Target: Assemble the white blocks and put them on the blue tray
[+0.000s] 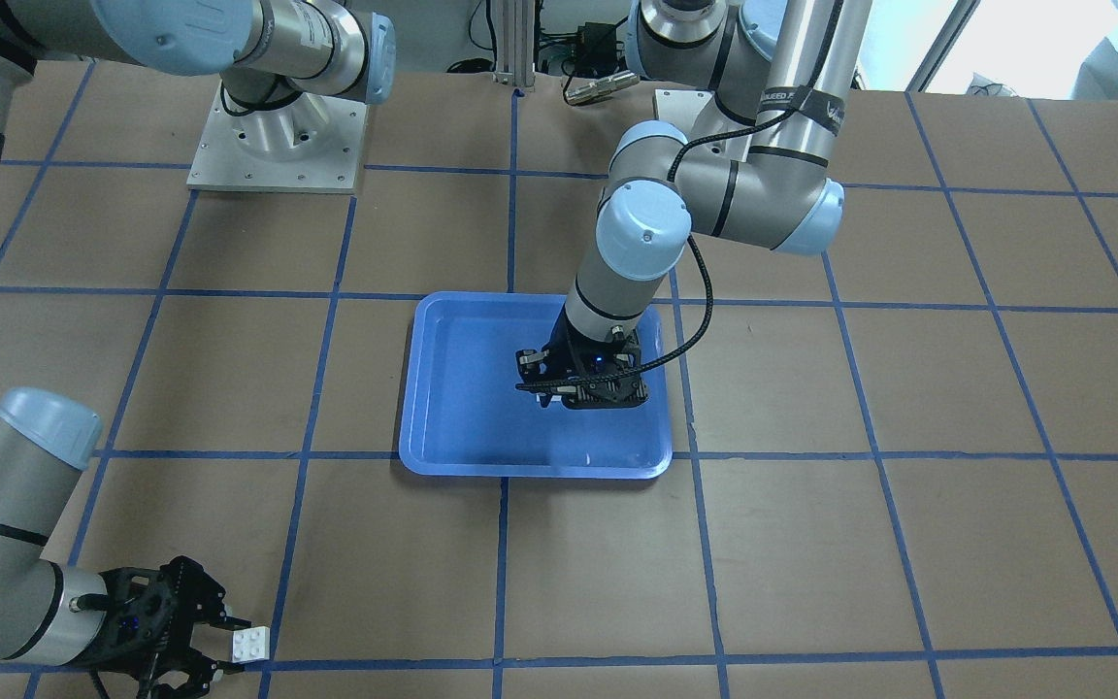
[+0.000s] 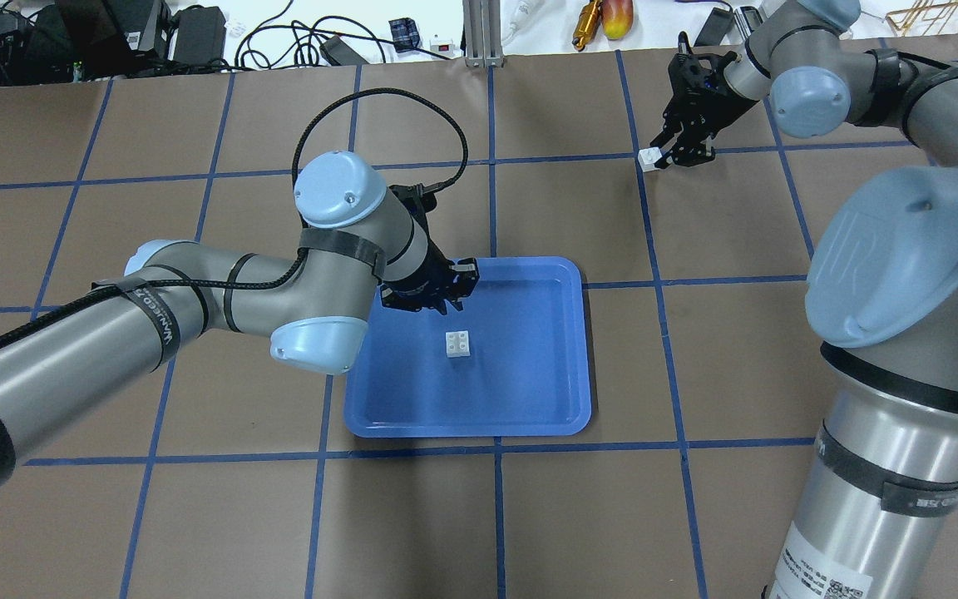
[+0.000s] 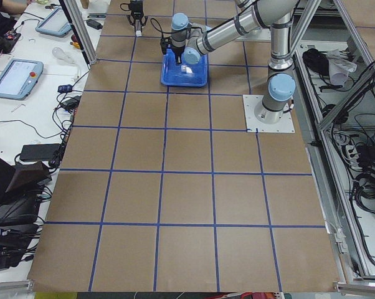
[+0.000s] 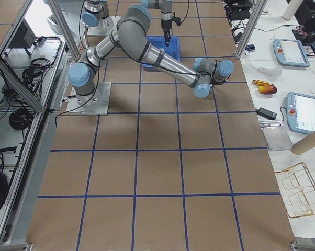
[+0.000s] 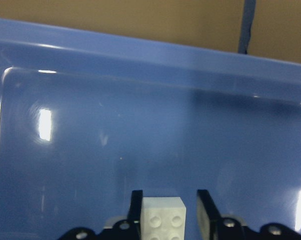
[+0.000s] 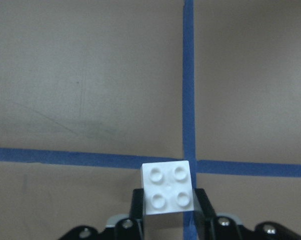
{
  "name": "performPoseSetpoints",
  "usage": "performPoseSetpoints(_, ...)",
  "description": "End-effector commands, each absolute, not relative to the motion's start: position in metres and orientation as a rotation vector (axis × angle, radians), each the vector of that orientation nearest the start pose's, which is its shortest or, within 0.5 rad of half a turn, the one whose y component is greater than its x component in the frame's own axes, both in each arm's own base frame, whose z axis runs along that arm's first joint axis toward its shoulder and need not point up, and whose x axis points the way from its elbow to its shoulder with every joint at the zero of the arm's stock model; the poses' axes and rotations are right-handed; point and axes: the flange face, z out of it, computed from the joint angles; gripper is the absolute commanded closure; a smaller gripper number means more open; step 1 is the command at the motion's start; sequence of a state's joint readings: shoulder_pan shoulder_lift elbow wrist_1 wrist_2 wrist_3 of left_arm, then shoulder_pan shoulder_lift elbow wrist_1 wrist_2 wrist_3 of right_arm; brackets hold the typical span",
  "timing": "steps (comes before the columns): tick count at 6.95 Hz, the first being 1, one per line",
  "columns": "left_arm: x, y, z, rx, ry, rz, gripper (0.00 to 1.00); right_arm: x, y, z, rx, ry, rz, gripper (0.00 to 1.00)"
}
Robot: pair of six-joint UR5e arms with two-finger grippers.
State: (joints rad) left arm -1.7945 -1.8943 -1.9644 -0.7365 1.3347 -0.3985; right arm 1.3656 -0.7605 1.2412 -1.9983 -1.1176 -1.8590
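Note:
The blue tray [image 2: 529, 399] lies mid-table, also in the front view [image 1: 462, 408]. One white block [image 2: 458, 343] rests studs-up on its floor. My left gripper [image 2: 444, 304] hangs over the tray with its jaws apart. In the left wrist view the block [image 5: 163, 214] sits between the fingers with a gap on its right side. My right gripper [image 2: 660, 158] is closing on the second white block [image 2: 651, 158] at the far right. That block shows at the fingertips in the front view [image 1: 250, 644] and the right wrist view [image 6: 168, 192], over a blue tape crossing.
Brown table with a blue tape grid [image 2: 496, 166]. The right arm's base plate [image 1: 278, 146] stands at the robot's edge. Cables and gear [image 2: 279, 33] lie along the far edge. The left arm's wrist [image 2: 317, 345] overhangs the tray's left side.

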Motion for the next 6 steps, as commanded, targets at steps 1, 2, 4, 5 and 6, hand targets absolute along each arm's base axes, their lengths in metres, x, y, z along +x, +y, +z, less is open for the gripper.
performPoseSetpoints(1, -0.244, -0.502, 0.220, -0.280, 3.404, -0.042, 0.85, 0.021, -0.770, 0.185, -2.064, 1.926, -0.520, 0.91)
performPoseSetpoints(2, -0.236, -0.499, 0.213, -0.254, 3.408, -0.014, 0.88, 0.024, -0.769, 0.195, -2.072, 1.927, -0.528, 0.93)
performPoseSetpoints(4, -0.233, -0.495, 0.208, -0.186, 3.409, -0.003, 0.90, 0.031, -0.761, 0.232, -2.067, 1.929, -0.530, 0.94)
performPoseSetpoints(5, -0.232, -0.497, 0.208, -0.185, 3.410, -0.009, 0.90, 0.055, -0.746, 0.264, -2.054, 1.898, -0.522, 0.94)
performPoseSetpoints(6, -0.235, -0.495, 0.213, -0.173, 3.411, -0.023, 0.90, 0.089, -0.731, 0.297, -2.001, 1.930, -0.519, 0.93)
